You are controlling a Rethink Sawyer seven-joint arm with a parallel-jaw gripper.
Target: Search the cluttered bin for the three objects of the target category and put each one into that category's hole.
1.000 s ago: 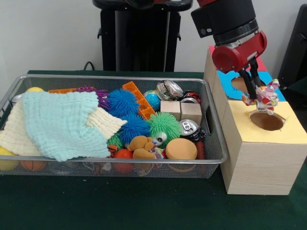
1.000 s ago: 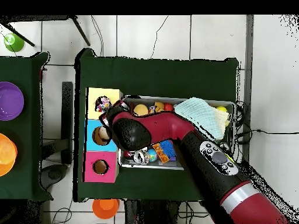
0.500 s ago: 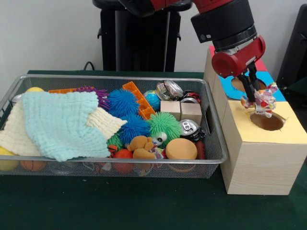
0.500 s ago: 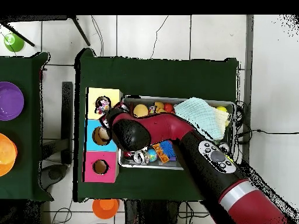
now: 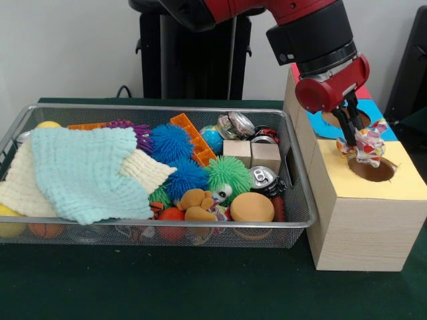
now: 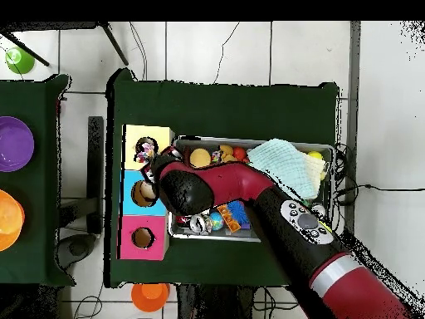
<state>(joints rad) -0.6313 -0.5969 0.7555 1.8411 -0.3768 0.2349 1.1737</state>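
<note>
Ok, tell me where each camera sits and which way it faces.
Front view: across the table, facing the robot; the arm comes down from the top, its gripper holding the patterned bundle over the yellow hole.
Overhead view: above the table, looking straight down, base at the bottom; the arm crosses the wire basket.
Both show the basket, the mint cloth, the three boxes, and the bundle at the yellow box.

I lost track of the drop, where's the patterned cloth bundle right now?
In the front view, the patterned cloth bundle hangs in the gripper at the right, just above the hole in the yellow-topped box.
</note>
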